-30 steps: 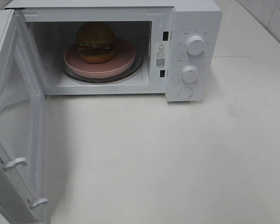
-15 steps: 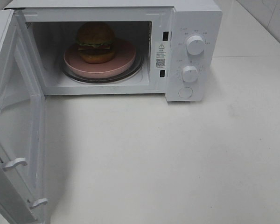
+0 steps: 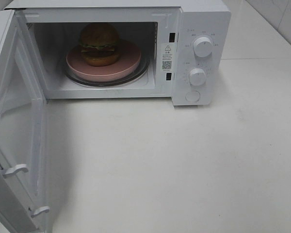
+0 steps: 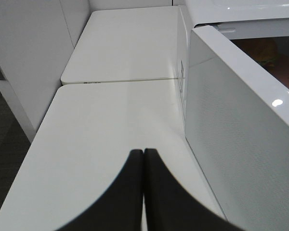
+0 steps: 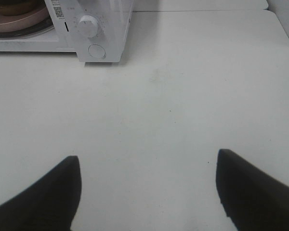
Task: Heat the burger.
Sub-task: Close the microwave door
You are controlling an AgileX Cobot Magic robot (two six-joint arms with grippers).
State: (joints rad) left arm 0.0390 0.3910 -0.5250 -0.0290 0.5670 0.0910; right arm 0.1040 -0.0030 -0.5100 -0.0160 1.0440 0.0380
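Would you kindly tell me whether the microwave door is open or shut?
Open: the door stands swung out leftward, and the burger on its pink plate sits exposed inside.

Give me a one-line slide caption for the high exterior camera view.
Burger sitting on a pink plate inside the white microwave, its door swung wide open.

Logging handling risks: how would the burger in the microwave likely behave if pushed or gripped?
The burger stands tall in stacked layers, so a side push would probably tip or shear it. Its glossy bun looks smooth and may slip in a grip. Resting loose on the pink plate, it could also slide.
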